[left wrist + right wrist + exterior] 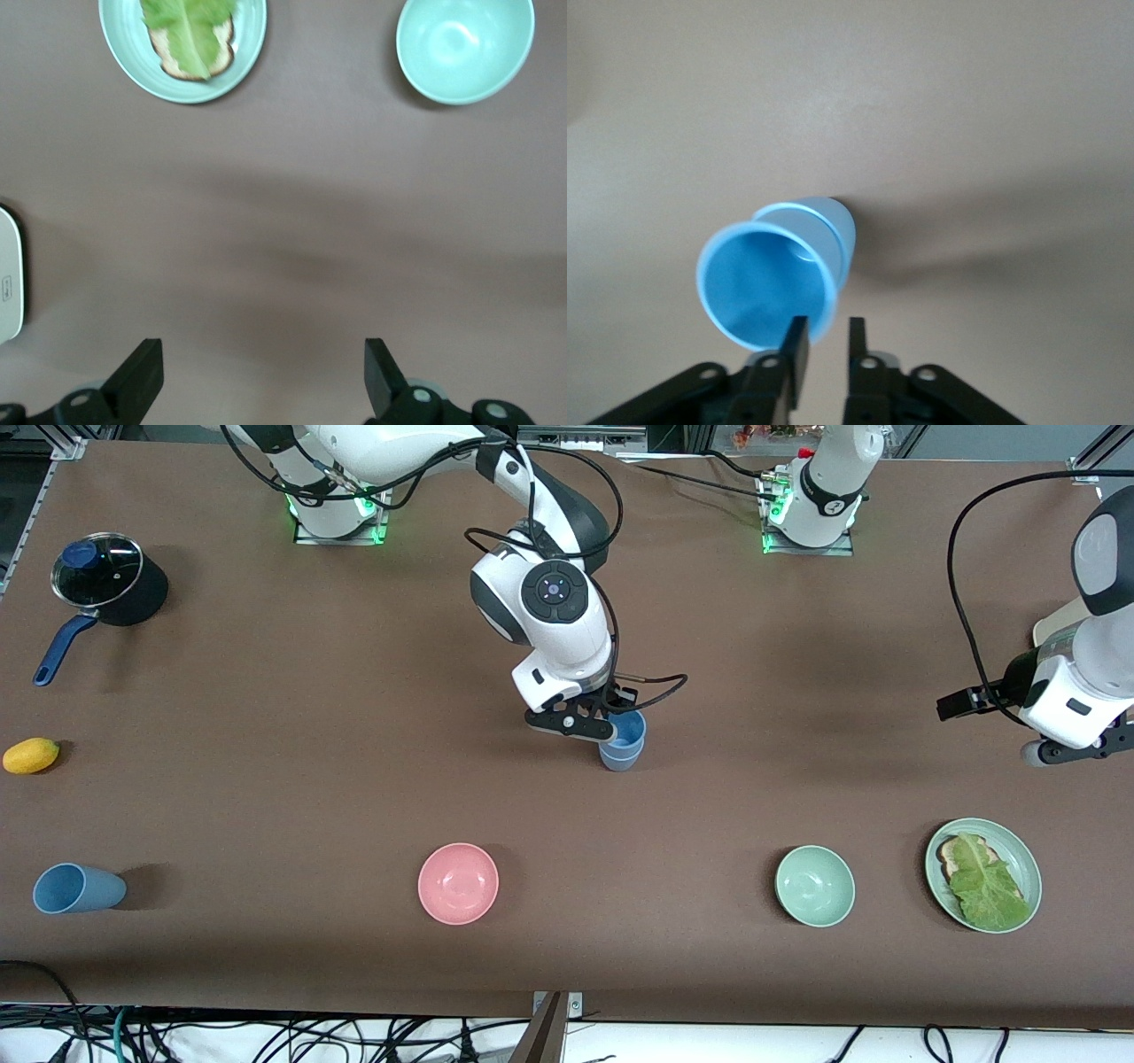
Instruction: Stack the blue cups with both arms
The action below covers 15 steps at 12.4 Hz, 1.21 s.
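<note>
A sky blue cup (pixel 627 732) sits nested in a second blue cup (pixel 619 758) standing mid-table. The right wrist view shows the inner cup (pixel 762 283) and the outer cup's rim (pixel 837 226). My right gripper (pixel 609 722) is at the stack. Its fingers straddle the inner cup's rim with a narrow gap (pixel 826 341) and do not pinch it. A duller grey-blue cup (pixel 78 888) stands upright near the front camera, at the right arm's end. My left gripper (pixel 1076 751) hangs open and empty (pixel 264 372) over bare table at the left arm's end.
A pink bowl (pixel 458 883), a green bowl (pixel 814 886) and a green plate (pixel 1019 849) with bread and lettuce lie nearer the front camera. A lidded black pot (pixel 106 580) and a yellow fruit (pixel 31 755) sit at the right arm's end. A white object (pixel 7 274) lies by the left gripper.
</note>
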Available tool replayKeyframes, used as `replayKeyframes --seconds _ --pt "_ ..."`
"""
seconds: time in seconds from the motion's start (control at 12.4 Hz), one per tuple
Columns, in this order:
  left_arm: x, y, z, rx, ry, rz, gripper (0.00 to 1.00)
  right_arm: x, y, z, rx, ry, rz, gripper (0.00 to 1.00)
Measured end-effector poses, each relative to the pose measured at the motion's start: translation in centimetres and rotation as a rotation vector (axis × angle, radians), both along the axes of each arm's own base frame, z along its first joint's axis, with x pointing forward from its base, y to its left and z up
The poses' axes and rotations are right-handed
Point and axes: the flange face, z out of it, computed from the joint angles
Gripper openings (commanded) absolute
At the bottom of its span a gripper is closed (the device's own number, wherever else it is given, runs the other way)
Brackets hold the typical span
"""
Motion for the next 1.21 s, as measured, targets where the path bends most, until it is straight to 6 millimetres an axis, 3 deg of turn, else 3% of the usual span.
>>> replayKeyframes --seconds 0.16,0.32,0.4,0.65,0.89,1.21 --pt "-0.1 1.0 0.5 -0.084 0.002 0.022 1.00 0.6 -0.5 0.5 -0.003 -0.009 -0.010 0.94" --pt "-0.2 2.7 1.0 -0.123 -0.013 0.017 1.00 2.3 -2.7 1.6 -0.025 -0.006 -0.016 0.99" --pt "-0.3 3.2 1.6 -0.124 -0.023 0.018 1.00 3.7 -4.7 2.7 -0.038 -0.003 0.003 0.99" --pt "-1.3 3.2 2.8 -0.119 -0.025 0.017 1.00 7.8 -12.9 6.7 -0.080 0.024 0.072 1.00" --pt "-1.7 2.5 3.8 -0.080 -0.038 0.003 1.00 10.3 -21.0 11.4 -0.118 0.031 0.089 1.00" --pt "-1.4 0.9 4.7 -0.054 -0.084 -0.020 1.00 12.8 -34.7 16.0 -0.150 0.042 0.121 1.00"
